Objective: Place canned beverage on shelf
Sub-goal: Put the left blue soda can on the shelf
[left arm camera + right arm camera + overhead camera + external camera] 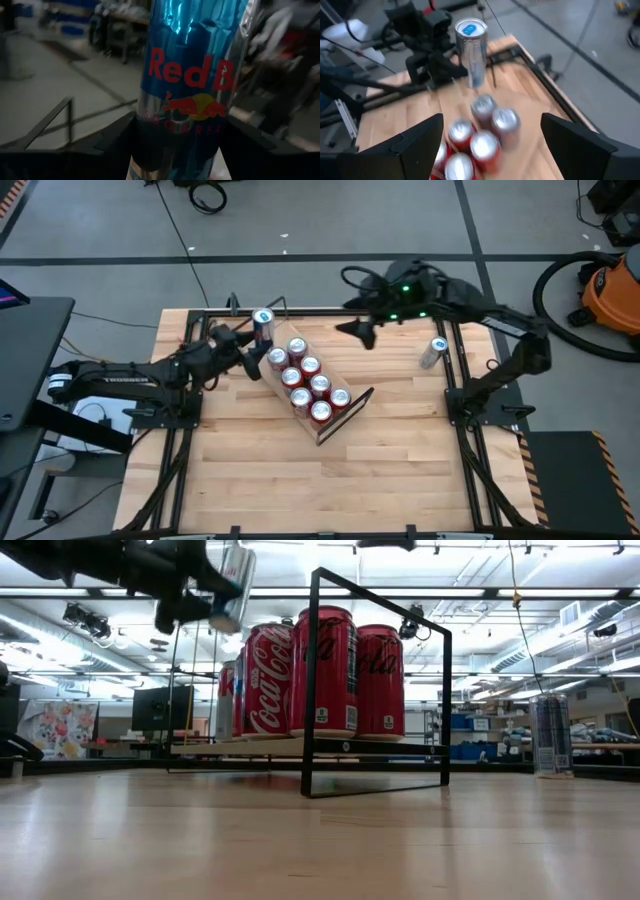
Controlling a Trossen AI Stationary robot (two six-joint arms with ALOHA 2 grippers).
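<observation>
Left wrist view: my held Red Bull can (187, 85) is cut off top and bottom. Behind it, the shelf (45, 125) and room blur.

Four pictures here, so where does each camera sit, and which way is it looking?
High view: above the table, looking down at a slant; both arms show.
Low view: at tabletop height, looking level past the shelf into the room; the left hand hangs above.
Left wrist view: on the left arm, facing the blue can between its fingers.
Right wrist view: on the right arm, facing the red cans.
Shared: every view shows the blue can.
</observation>
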